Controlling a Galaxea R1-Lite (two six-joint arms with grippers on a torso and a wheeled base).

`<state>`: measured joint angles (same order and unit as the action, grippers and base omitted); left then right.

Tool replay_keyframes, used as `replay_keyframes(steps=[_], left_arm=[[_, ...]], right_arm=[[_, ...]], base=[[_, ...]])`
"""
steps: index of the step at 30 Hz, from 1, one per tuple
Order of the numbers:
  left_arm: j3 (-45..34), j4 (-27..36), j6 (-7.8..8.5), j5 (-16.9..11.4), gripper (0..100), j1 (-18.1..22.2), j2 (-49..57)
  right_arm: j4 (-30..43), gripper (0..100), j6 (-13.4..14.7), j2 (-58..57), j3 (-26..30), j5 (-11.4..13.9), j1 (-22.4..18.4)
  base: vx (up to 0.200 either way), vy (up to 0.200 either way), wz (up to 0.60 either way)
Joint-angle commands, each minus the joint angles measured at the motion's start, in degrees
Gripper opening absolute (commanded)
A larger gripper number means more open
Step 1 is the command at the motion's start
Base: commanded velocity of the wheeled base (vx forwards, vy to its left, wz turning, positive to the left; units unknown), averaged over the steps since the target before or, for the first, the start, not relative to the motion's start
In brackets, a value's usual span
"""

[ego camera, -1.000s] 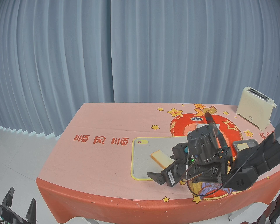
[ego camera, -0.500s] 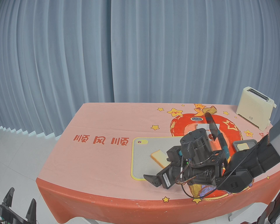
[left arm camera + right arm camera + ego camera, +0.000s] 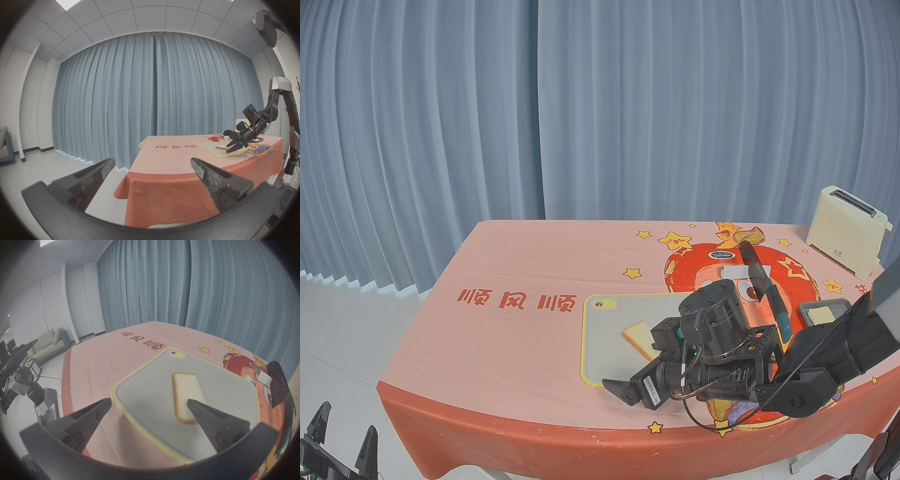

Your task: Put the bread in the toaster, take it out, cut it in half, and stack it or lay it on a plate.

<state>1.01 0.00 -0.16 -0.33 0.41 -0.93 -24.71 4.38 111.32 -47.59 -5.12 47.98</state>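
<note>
The left pincer (image 3: 153, 164) hangs low beside the table (image 3: 506, 350), fingers spread. The right pincer (image 3: 148, 402), also spread, hovers over the cutting board's (image 3: 600, 350) near edge, having slid left since a second ago. The pale bread slice (image 3: 639, 334) lies flat on that grey, yellow-rimmed board. Beyond it lie what seems to be a knife (image 3: 755, 269) and the cream toaster (image 3: 848, 231).

Right tool (image 3: 622, 392) shifted toward robot's left, closer to worktop (image 3: 519, 350) front edge. Arm now hides more of bread slice (image 3: 639, 333); plate (image 3: 845, 304) more exposed.
</note>
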Motion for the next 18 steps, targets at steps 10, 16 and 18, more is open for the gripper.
replay_keyframes(steps=[10, 16, 18], left_arm=[[-1.01, 0.0, -0.02, -0.02, 100, 0.02, 0.93], [-0.92, 0.0, -0.02, -0.02, 100, 0.02, 0.93], [-1.01, 0.0, -0.02, -0.02, 100, 0.02, 0.93]], right_arm=[[-3.41, 100, 0.11, 2.49, 0.39, -1.21, 0.09], [-3.41, 100, 0.11, 2.41, 0.48, -1.3, 0.09], [-3.41, 100, 0.11, 2.49, 0.57, -1.3, 0.09]], base=[[0.0, 0.0, 0.0], [0.0, 0.0, 0.0], [0.0, 0.0, 0.0]])
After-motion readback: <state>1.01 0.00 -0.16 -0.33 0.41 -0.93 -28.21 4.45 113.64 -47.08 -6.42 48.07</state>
